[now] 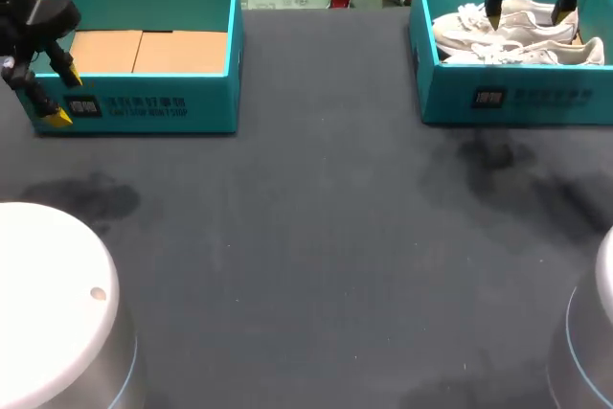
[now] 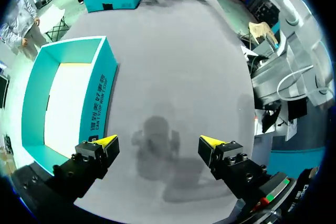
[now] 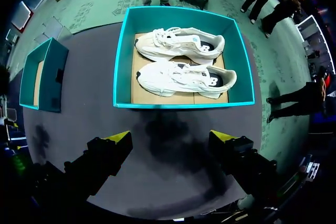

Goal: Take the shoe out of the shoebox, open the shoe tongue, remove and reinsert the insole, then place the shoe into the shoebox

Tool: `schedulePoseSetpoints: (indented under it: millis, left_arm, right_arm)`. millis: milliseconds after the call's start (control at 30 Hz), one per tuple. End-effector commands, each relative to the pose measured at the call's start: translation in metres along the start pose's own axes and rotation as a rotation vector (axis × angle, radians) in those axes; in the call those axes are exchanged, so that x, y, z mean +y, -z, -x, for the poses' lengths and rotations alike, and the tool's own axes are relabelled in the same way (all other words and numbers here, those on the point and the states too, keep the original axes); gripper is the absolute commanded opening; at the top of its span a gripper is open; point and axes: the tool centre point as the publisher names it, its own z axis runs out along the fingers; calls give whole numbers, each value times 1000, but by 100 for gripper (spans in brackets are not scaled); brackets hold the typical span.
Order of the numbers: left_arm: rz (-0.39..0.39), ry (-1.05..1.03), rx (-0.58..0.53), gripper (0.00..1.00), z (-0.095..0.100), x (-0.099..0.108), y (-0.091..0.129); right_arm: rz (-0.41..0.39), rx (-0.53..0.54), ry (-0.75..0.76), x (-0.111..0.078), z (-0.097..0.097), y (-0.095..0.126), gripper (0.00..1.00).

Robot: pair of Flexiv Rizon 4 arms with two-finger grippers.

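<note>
Hovering open and empty above the shoebox, the right hand is much the closer. The left hand, also open, hangs by the other box. The nearer shoe lies inside the shoebox, its long axis parallel to the fingers' spread.

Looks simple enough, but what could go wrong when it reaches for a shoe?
1. The shoes lie close together in the box, so the open right gripper might catch both of them, or snag the laces.
2. The shoes nearly fill the box, so a finger could hit a wall and shove the box along the table.
</note>
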Motion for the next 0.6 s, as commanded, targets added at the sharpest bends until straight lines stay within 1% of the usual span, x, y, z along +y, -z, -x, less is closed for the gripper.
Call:
schedulePoseSetpoints:
  millis: [33, 67, 133, 167, 200, 233, 267, 300, 333, 367, 400, 433, 467, 500, 533, 600]
  left_arm:
    - [62, 847, -169, 100, -4, -2, -2]
    - [101, 989, -192, 100, -4, -12, -7]
    - [124, 1175, -186, 100, 1, -22, -10]
    - [127, 1260, -201, 100, 3, -25, -9]
    - [136, 1292, -158, 100, 5, -27, -6]
    - [154, 1349, -149, 100, 7, -29, -4]
    - [162, 1425, -188, 100, 10, -32, -4]
    - [162, 1465, -196, 100, 12, -33, -4]
    - [203, 1514, -163, 100, 17, -34, -3]
    - [217, 1569, -182, 100, 21, -35, -3]
    - [203, 1599, -203, 100, 23, -34, -4]
    - [229, 1626, -168, 100, 25, -33, -2]
    - [234, 1656, -180, 100, 28, -32, -1]
    - [221, 1686, -205, 100, 30, -31, -1]
    - [233, 1712, -197, 100, 32, -30, 0]
    - [231, 1782, -237, 100, 35, -27, 2]
  right_arm:
    - [-72, 4, -19, -12, 2, -2, 100]
    - [-90, -5, -23, -15, 3, -2, 100]
    - [-94, 8, -28, -23, 4, 0, 100]
    - [-109, 5, -31, -26, 3, 0, 100]
    - [-111, 4, -29, -29, 3, 1, 100]
    - [-112, 13, -25, -32, 3, 2, 100]
    - [-114, 17, -25, -35, 3, 2, 100]
    - [-115, 18, -26, -38, 2, 2, 100]
    - [-111, 36, -31, -41, 2, 3, 100]
    - [-111, 42, -33, -44, 2, 3, 100]
    - [-114, 41, -36, -47, 1, 3, 100]
    - [-112, 45, -37, -50, -1, 4, 100]
    - [-114, 48, -36, -53, -2, 4, 100]
    - [-117, 47, -37, -56, -4, 4, 100]
    - [-120, 49, -36, -59, -5, 4, 100]
    - [-132, 49, -37, -65, -6, 4, 100]
